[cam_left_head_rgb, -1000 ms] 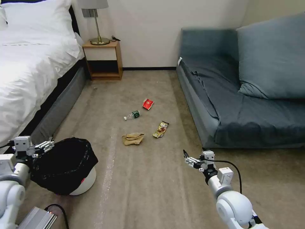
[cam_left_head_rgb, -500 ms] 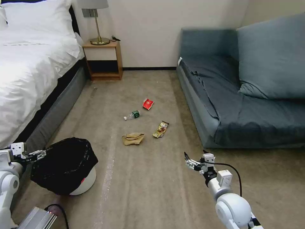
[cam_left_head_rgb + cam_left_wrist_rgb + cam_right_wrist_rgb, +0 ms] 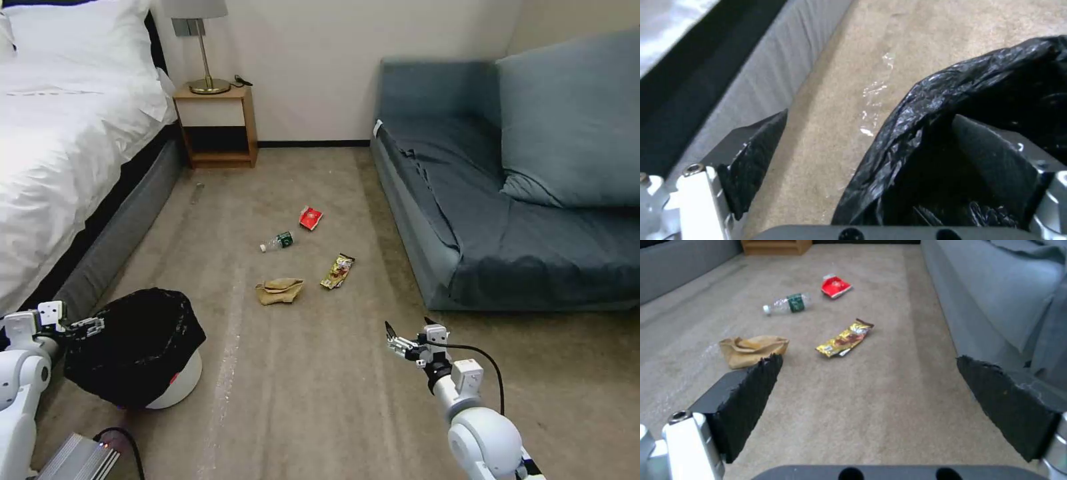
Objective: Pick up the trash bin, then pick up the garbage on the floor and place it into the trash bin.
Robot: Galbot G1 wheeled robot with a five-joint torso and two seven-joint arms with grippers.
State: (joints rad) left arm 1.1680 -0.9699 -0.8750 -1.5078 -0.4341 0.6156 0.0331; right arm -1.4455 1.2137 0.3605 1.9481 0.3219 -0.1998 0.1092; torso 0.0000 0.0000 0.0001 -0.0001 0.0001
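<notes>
Now your left gripper (image 3: 867, 146) straddles the trash bin (image 3: 133, 347) rim, fingers spread; your right gripper (image 3: 871, 400) gapes, garbage (image 3: 844, 338) ahead.

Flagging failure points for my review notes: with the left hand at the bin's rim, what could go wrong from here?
1. The left hand is open astride the trash bin rim, one finger inside the loose black liner; closing may pinch only plastic, so the bin could slip.
2. The bin sits close to the bed base, so lifting might knock it.
3. The garbage lies scattered well ahead of the open right hand.
</notes>
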